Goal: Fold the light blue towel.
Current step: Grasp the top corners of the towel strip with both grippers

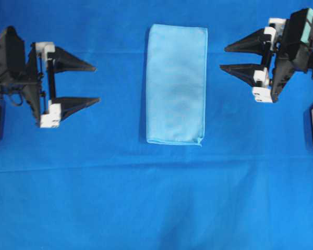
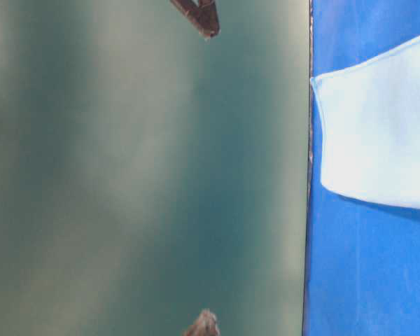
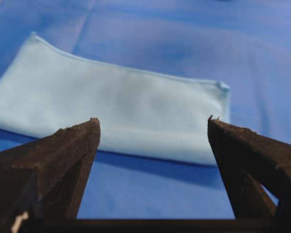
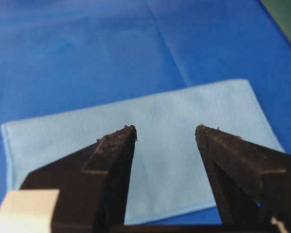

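— What does the work surface look like?

— A deep blue cloth (image 1: 68,198) covers the whole surface in the overhead view, with a faint crease running left to right across its near part. The table-level view is turned on its side: most of it is a blurred grey-green wall (image 2: 140,175), and the blue cloth fills only a strip on the right.

— And where is the light blue towel (image 1: 177,84)?

— It lies flat near the middle of the cloth, slightly toward the far side, as a narrow rectangle with its long sides running near to far. Its edges are even, apart from a small puckered corner at the near right. It sits between the two grippers and touches neither.

— How do the fingers stand?

— The left gripper (image 1: 96,83) is well to the left of the towel, its jaws spread wide and holding nothing. The right gripper (image 1: 223,58) is well to the right, also spread wide and empty. Both point inward at the towel, and each wrist view shows two dark fingertips framing it.

— Any brands, labels or writing?

— None that I can read on the towel, the cloth or the grippers.
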Controlling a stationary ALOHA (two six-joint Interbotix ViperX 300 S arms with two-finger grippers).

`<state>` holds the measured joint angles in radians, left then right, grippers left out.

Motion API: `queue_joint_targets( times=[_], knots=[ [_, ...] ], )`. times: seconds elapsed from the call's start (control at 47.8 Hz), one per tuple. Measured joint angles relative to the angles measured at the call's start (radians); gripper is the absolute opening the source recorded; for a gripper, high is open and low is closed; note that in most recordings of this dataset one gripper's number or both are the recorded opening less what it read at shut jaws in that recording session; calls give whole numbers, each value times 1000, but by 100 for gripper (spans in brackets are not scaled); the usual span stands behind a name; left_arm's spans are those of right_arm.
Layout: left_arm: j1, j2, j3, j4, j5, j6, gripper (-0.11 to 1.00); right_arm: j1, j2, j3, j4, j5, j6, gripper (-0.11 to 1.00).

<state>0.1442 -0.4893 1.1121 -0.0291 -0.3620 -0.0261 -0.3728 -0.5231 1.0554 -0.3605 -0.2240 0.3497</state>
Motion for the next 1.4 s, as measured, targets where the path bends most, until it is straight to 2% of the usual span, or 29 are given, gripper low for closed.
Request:
queue_joint_targets(
  times=[0.23,0.397,0.523,0.9,1.151,1.297,1.36,1.402],
  knots=[
    [109,199,-140,0,-12,8,86,-120,173,-97,-23,69,-9,58],
    [193,374,-256,0,-12,8,86,-202,325,-166,-63,83,-9,58],
    [247,514,-354,0,-12,8,86,-252,417,-202,-75,81,-11,58],
    [331,816,-532,0,-12,9,86,-282,637,-275,-87,25,-11,58],
    [350,873,-551,0,-12,9,84,-287,739,-331,-87,2,-11,57],
    [351,881,-551,0,-12,9,74,-288,756,-345,-84,2,-5,55],
    [351,882,-551,0,-12,9,65,-287,756,-345,-84,2,-6,51],
    [351,887,-549,0,-12,9,54,-287,756,-344,-84,0,-5,45]
  ],
)
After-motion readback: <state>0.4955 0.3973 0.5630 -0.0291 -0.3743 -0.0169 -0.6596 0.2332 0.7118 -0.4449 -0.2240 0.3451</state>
